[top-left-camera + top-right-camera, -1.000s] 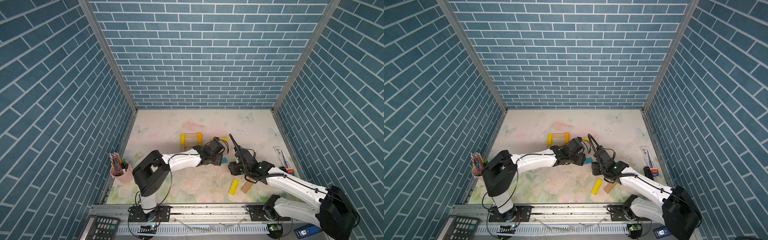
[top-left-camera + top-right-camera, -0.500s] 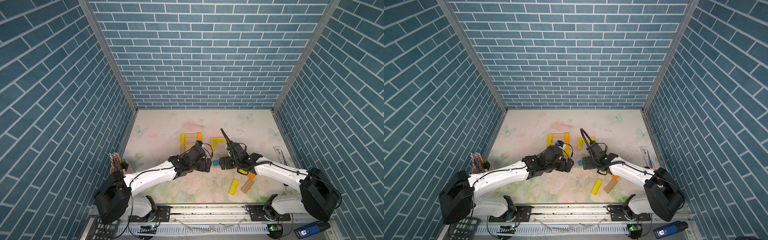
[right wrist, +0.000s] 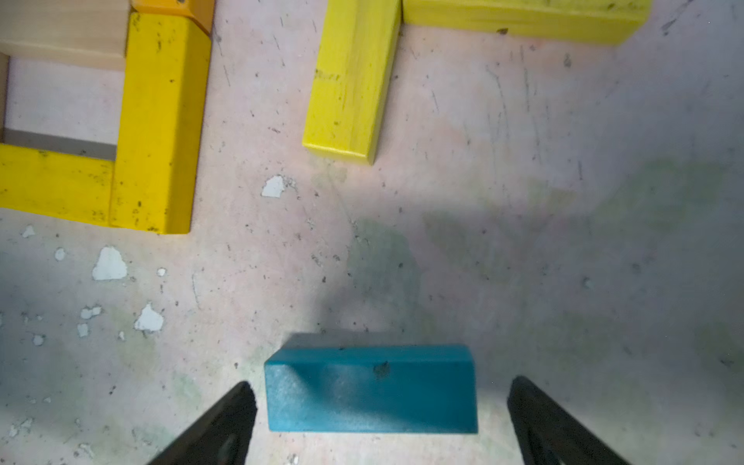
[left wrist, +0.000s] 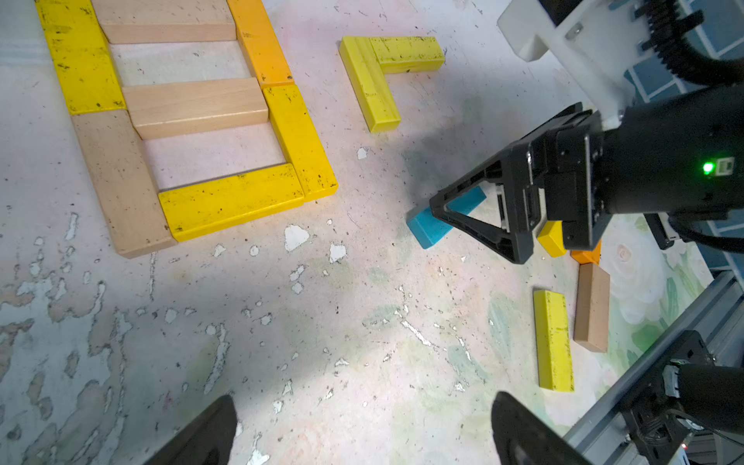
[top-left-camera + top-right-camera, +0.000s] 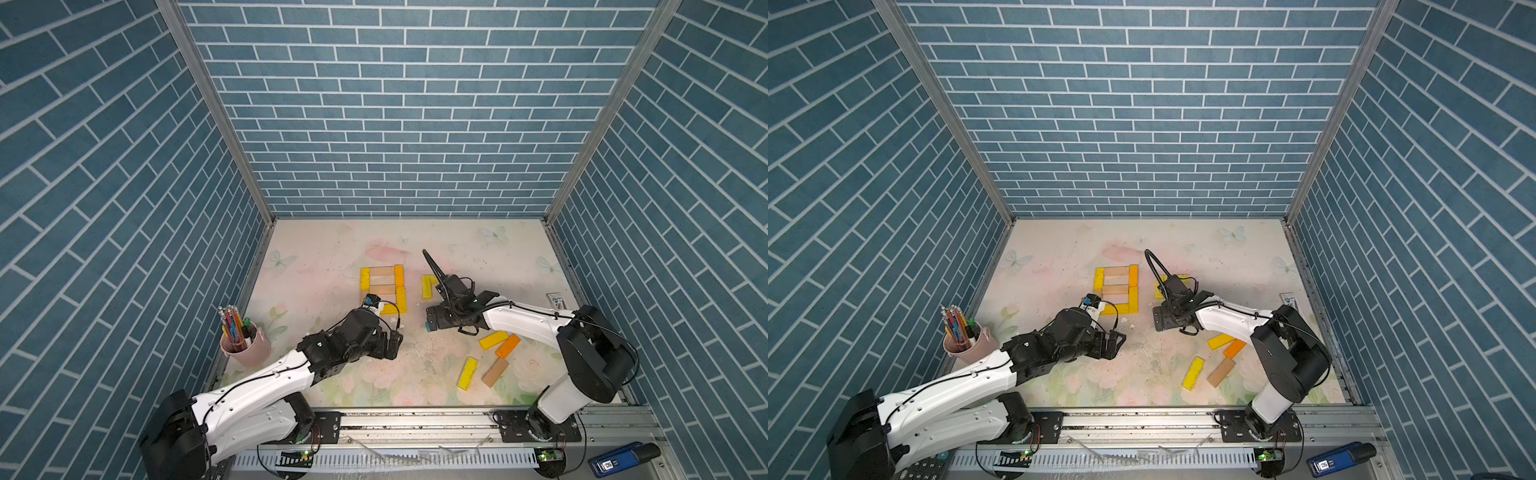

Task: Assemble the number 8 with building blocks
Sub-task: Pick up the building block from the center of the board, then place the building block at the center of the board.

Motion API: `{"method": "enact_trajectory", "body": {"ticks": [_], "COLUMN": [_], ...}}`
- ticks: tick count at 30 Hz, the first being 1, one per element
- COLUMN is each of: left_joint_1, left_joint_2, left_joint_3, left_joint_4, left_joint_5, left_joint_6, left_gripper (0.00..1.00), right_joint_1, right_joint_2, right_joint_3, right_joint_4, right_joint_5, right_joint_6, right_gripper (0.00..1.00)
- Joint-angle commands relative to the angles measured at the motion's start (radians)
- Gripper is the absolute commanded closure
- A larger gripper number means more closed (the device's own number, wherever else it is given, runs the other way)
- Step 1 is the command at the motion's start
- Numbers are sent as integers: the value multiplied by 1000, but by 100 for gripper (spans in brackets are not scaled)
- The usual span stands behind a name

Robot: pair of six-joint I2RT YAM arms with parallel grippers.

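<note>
The right gripper (image 3: 380, 402) is straddling the teal block (image 4: 430, 231), jaws apart, likely lining up a grasp, while the left gripper (image 4: 364, 402) is hovering aside, jaws also apart.

Probably a lab test booth: brick-print wall panels (image 5: 395, 124), aluminium mounting rail (image 5: 415, 419).

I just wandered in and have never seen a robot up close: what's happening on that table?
Two robot arms work with wooden blocks. A figure 8 of yellow, tan and orange blocks lies complete on the table, an L of two yellow blocks beside it. The right arm holds its open jaws either side of the teal block, not gripping it. The left arm hovers, jaws open and empty. Four spare blocks lie nearby.
</note>
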Motion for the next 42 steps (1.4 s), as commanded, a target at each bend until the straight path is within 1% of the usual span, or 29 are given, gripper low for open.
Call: {"method": "enact_trajectory", "body": {"ticks": [1, 10, 21, 24, 28, 32, 42], "left_joint_1": [5, 4, 4, 4, 4, 4, 4], "left_joint_2": [-11, 22, 56, 59, 61, 62, 72], "left_joint_3": [-25, -15, -5, -10, -8, -9, -15], "left_joint_4": [9, 22, 39, 49, 49, 54, 74], "left_joint_5": [8, 12, 18, 19, 19, 21, 27], "left_joint_6": [11, 15, 17, 13, 15, 13, 8], "left_gripper": [0, 0, 0, 0, 0, 0, 0], "right_joint_1": [14, 32, 45, 45, 41, 9, -131], "right_joint_2": [35, 94, 125, 122, 111, 100, 103], "right_joint_3": [35, 72, 89, 83, 82, 78, 116], "right_joint_4": [-43, -83, -102, -97, -104, -105, -114], "right_joint_5": [10, 39, 58, 62, 87, 86, 44], "right_joint_6": [8, 18, 54, 70, 81, 83, 28], "right_gripper": [1, 1, 2, 10, 17, 19, 18]}}
